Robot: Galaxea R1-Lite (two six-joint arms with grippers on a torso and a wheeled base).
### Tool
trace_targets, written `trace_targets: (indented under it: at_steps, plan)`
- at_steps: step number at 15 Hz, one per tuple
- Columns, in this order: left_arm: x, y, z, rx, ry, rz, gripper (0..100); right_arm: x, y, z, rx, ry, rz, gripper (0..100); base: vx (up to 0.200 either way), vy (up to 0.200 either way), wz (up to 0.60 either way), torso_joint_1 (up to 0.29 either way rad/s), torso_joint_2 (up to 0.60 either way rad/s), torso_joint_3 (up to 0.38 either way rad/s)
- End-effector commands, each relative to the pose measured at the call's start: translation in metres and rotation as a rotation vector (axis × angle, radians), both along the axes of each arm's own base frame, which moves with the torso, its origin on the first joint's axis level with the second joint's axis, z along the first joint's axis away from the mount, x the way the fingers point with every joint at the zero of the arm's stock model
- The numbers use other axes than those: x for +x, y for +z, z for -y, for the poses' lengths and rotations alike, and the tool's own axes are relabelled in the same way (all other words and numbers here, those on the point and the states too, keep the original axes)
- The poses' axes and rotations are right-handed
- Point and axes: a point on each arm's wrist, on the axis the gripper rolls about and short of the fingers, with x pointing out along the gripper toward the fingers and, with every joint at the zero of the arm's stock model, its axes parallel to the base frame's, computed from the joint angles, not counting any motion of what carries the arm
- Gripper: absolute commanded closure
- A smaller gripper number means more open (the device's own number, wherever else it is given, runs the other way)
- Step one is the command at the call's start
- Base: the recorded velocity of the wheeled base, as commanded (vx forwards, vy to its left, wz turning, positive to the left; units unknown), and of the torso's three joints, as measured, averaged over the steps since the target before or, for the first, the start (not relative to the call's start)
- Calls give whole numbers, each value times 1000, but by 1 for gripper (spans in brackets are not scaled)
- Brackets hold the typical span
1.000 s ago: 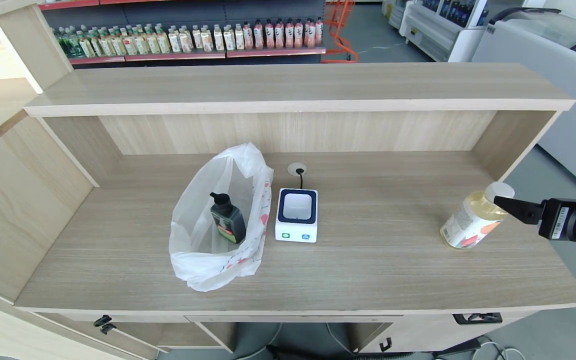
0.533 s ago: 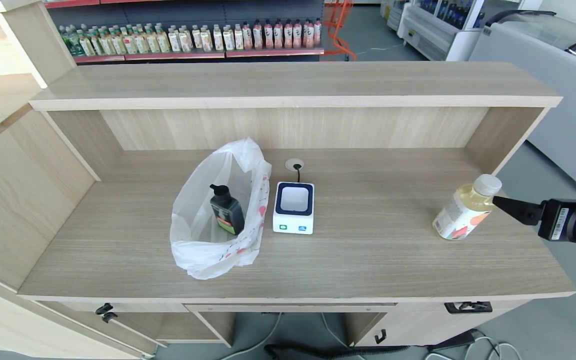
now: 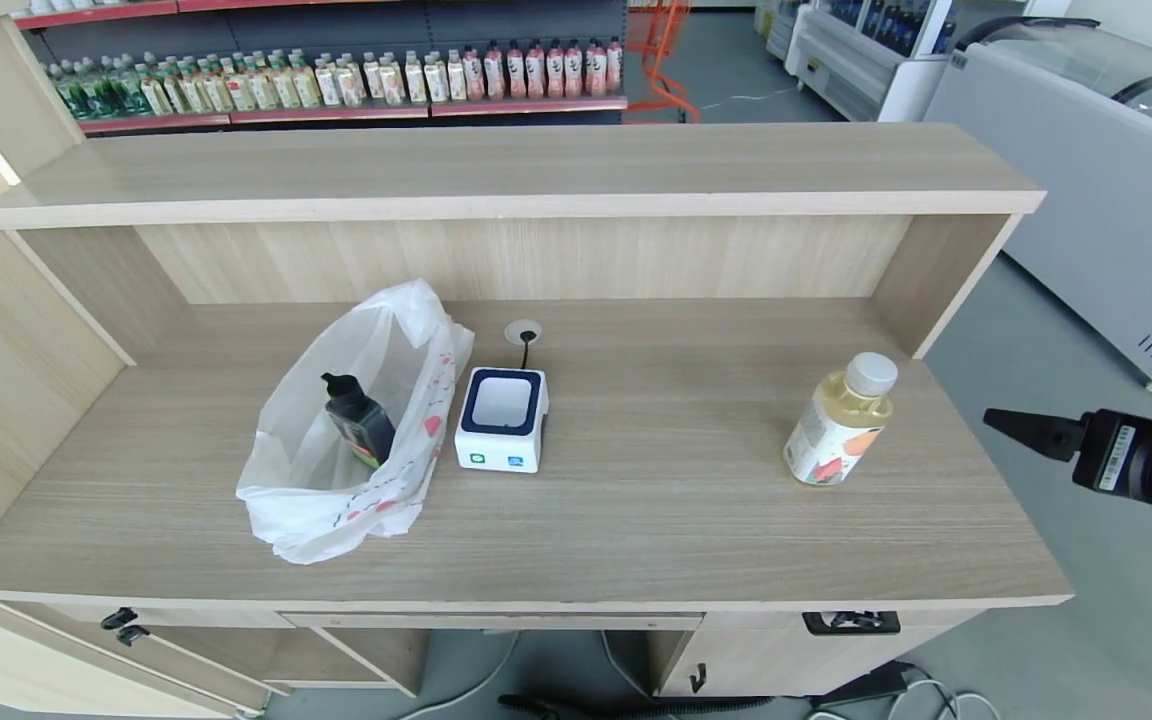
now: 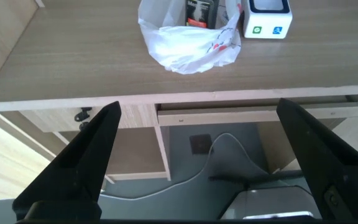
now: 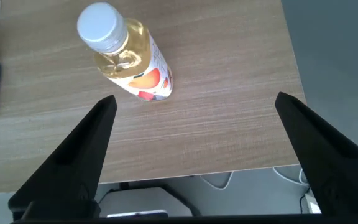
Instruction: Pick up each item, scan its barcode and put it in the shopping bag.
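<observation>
- The right gripper (image 5: 196,98) now stands off the right edge of the counter (image 3: 636,540), apart from the juice bottle (image 3: 841,420). A second ago its fingertip showed right against the bottle's neck.
- The whole head view has swung as well, so the camera has moved. The bottle itself keeps its place near the counter's right end.
- By my judgement the pick of this bottle has not begun, and scanning and bagging are still to do.
- The right jaws are spread wide and hold nothing, with the upright bottle ahead between them.
- The left gripper (image 4: 199,104) hangs in front of the counter's front edge, jaws equally wide and empty.
- The scanner (image 3: 502,432) sits mid-counter, just beside the shopping bag (image 3: 336,490), which holds a dark pump bottle (image 3: 361,425).
</observation>
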Motion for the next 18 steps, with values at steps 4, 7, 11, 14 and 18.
trace_targets:
  at_steps: [4, 7, 11, 14, 18]
  plan:
    - [0, 0, 0, -1, 0, -2, 0, 11, -13, -18, 69, 63, -67, 0, 0, 0, 0, 0, 0, 0]
    - [0, 0, 0, -1, 0, -2, 0, 40, -28, -30, 60, 94, -65, 0, 0, 0, 0, 0, 0, 0]
    - [0, 0, 0, 0, 0, -2, 0, 53, -45, -47, 52, 134, -75, 0, 0, 0, 0, 0, 0, 0]
    - [0, 0, 0, -1, 0, -2, 0, 72, -66, -53, 54, 144, -77, 0, 0, 0, 0, 0, 0, 0]
    - [0, 0, 0, -1, 0, -2, 0, 89, -76, -64, 47, 175, -41, 0, 0, 0, 0, 0, 0, 0]
